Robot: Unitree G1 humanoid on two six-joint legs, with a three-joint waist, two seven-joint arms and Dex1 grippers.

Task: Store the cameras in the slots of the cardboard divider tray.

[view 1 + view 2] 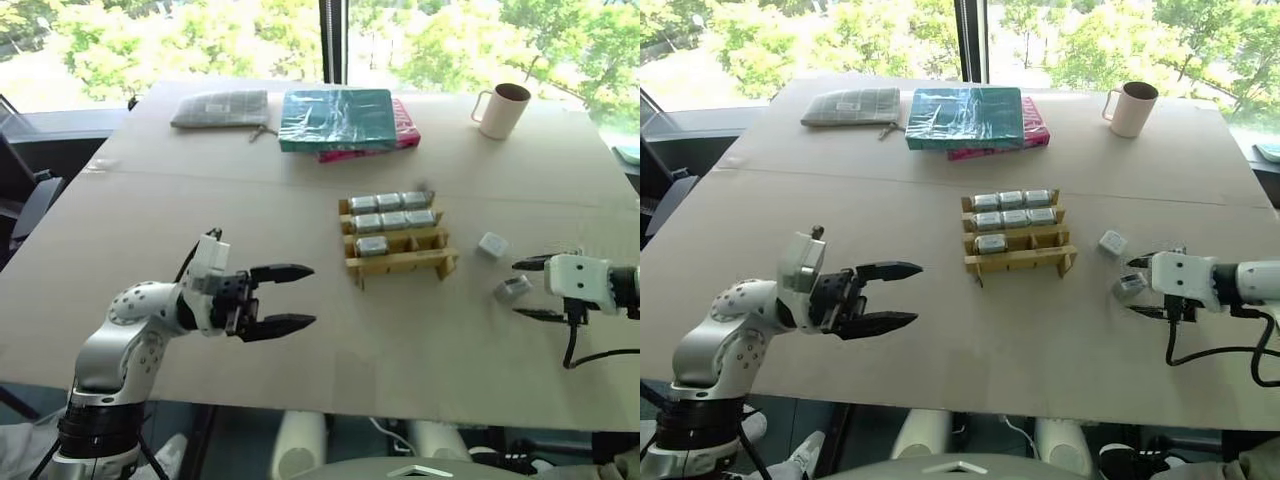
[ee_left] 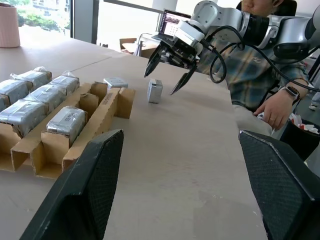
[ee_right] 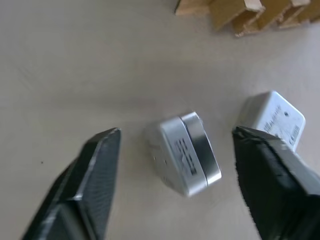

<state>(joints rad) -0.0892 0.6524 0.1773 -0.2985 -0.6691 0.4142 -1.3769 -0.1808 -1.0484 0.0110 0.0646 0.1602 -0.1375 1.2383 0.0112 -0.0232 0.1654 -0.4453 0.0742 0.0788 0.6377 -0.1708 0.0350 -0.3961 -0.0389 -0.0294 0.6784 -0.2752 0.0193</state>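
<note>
Head views: cardboard divider tray (image 1: 398, 240) mid-worktop (image 1: 250, 300), seven wrapped cameras in its cells, three in the far row, three in the middle, one (image 1: 372, 246) at the left end of the near row, rest of that row empty. Two loose cameras right of the tray: one (image 1: 492, 245) near its right end, another (image 1: 512, 290) nearer the robot, between the black fingers of the right gripper (image 1: 528, 289). Teal book (image 1: 335, 118) stacked on a pink book (image 1: 405, 138) at the far edge, a grey pouch (image 1: 222, 108) left of them, a pale mug (image 1: 500, 110) to the right

Left wrist view alone: a seated person in a plaid shirt (image 2: 250, 75) beyond the worktop, hand (image 2: 274, 107) resting at its edge, and a laptop screen (image 2: 172, 22) behind. Also from the side here: the nearer loose camera standing on edge beneath the right gripper, fingertips spread either side without contact

Right wrist view alone: that camera (image 3: 187, 152) tilted on an edge, lying in the gap between the jaws with bare worktop on both sides; the second loose camera (image 3: 272, 117) just beyond one finger (image 3: 272, 180); a tray corner (image 3: 235, 12) farther off

Right jaws partly open, straddling the camera, gripping nothing. Left gripper (image 1: 290, 297) partly open and empty, above bare worktop left of the tray
</note>
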